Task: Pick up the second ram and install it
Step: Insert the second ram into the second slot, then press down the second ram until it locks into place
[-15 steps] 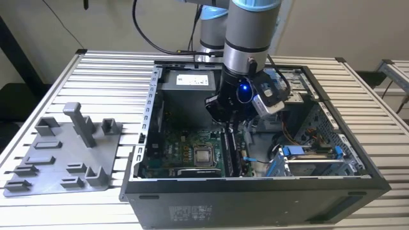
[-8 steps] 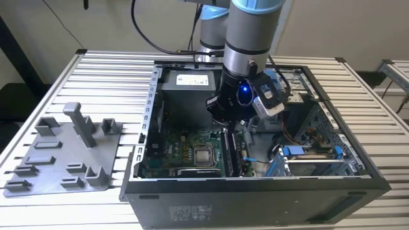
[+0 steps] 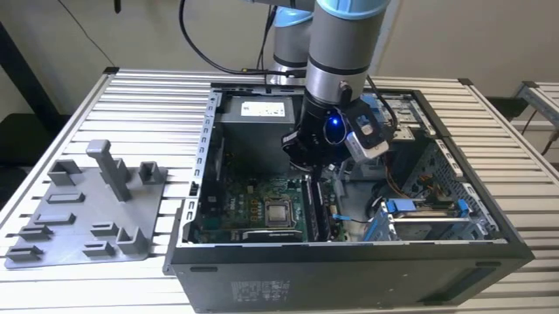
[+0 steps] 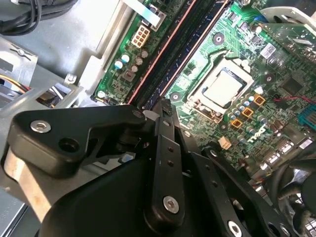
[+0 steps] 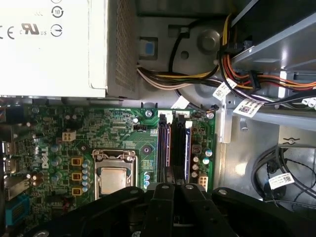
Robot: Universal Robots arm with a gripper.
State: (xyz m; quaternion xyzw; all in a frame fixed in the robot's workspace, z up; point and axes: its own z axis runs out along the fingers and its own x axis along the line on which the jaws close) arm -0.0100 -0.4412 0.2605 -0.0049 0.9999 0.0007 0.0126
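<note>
Two long dark ram sticks stand on edge side by side in the motherboard slots, also seen in the second wrist view and in the exterior view. Which of them is the second ram I cannot tell. My gripper is down inside the open computer case, its black fingers pressed together with nothing showing between them. The tips stand right over one end of the sticks. Contact with a stick is hidden. From outside, the gripper hangs just above the slots.
The silver processor sits beside the slots. A power supply and cable bundles fill the case's back, drive cages the exterior view's right. A grey fixture tray with upright posts lies outside the case on the slatted table.
</note>
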